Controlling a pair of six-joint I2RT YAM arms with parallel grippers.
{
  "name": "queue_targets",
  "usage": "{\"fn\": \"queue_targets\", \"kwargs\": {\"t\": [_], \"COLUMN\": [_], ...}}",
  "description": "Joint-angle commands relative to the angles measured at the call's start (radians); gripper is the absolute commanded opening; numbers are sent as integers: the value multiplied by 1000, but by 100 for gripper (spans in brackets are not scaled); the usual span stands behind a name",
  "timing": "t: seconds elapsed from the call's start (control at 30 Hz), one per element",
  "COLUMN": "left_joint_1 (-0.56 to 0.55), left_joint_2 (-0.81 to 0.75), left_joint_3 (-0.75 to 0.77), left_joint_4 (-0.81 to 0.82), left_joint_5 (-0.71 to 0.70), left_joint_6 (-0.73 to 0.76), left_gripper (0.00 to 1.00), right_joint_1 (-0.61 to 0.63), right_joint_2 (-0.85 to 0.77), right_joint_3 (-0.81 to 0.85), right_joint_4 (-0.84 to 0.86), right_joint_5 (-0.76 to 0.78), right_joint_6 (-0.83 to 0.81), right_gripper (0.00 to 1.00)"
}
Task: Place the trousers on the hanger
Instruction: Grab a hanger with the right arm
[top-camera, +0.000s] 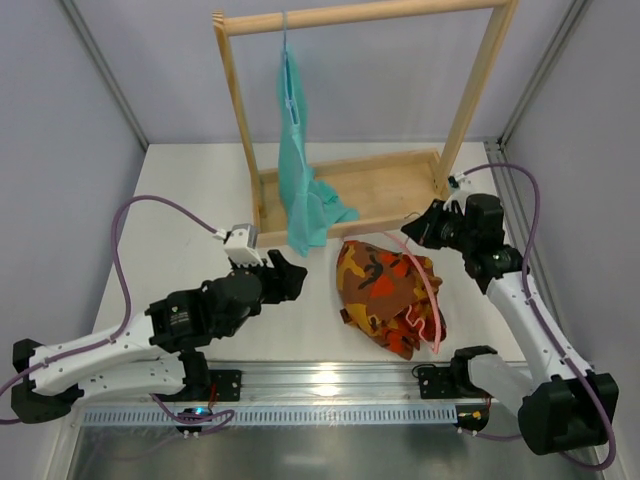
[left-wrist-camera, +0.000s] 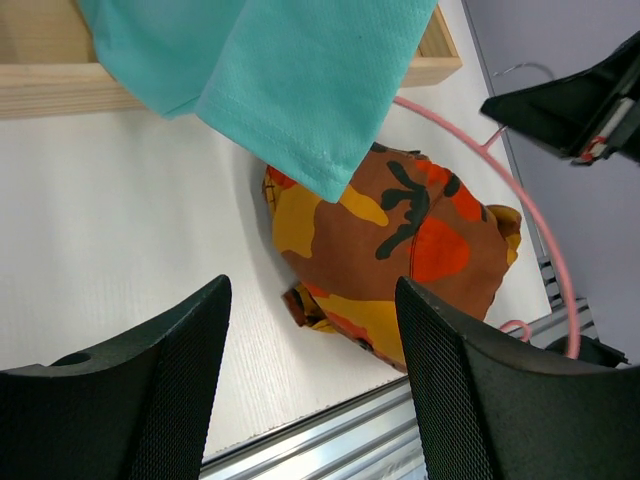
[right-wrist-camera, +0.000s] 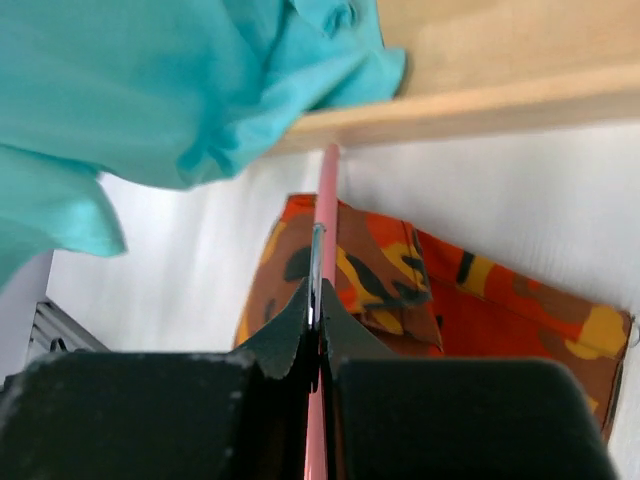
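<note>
The camouflage trousers (top-camera: 380, 288) lie bunched on the white table, right of centre, and also show in the wrist views (left-wrist-camera: 395, 245) (right-wrist-camera: 470, 290). The pink hanger (top-camera: 433, 298) lies over and along their right side, and its thin curve (left-wrist-camera: 548, 255) runs past the cloth. My right gripper (top-camera: 414, 231) (right-wrist-camera: 317, 300) is shut on the hanger (right-wrist-camera: 327, 190) at its far end, pinching the metal hook wire. My left gripper (top-camera: 288, 274) (left-wrist-camera: 312, 292) stands open with nothing in it, left of the trousers and well above the table.
A wooden rack (top-camera: 350, 15) stands at the back with its tray base (top-camera: 400, 190). A teal garment (top-camera: 300, 190) (left-wrist-camera: 290, 70) (right-wrist-camera: 150, 90) hangs from the rack and trails down next to the trousers. An aluminium rail (top-camera: 320, 380) runs along the near edge.
</note>
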Motion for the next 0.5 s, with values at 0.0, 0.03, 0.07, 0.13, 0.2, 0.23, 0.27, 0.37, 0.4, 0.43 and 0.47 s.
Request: {"fn": "queue_targets", "kwargs": {"t": [0.0,0.03,0.07,0.13,0.2,0.23,0.27,0.37,0.4,0.43,0.47], "left_joint_1": [0,0,0,0,0,0,0,0,0,0,0], "left_joint_2": [-11,-9,-6,9,18,24,27,37,44,52,78], "left_joint_3": [40,45,58,78,112,123,130,137,138,143,156], "left_joint_4": [8,5,2,-16,-27,-33,-29,23,43,59,65], "left_joint_5": [-55,-57,-58,-63,-66,-67,-63,-25,-14,-6,5], "left_joint_6": [12,15,18,30,41,47,49,61,65,73,85], "left_gripper": [67,67,67,67,67,67,67,67,67,67,67], "right_joint_1": [61,71,77,91,106,112,117,143,151,163,169], "right_joint_2": [-32,-30,-26,-9,8,37,56,131,146,161,192], "right_joint_3": [243,321,358,430,544,586,676,856,890,956,985], "right_joint_4": [-82,-103,-123,-179,-223,-237,-268,-308,-308,-311,-309], "right_joint_5": [145,157,166,182,199,199,200,219,229,254,268], "right_joint_6": [-41,-53,-58,-70,-86,-93,-112,-141,-144,-147,-147], "right_gripper": [4,4,4,4,4,4,4,4,4,4,4]}}
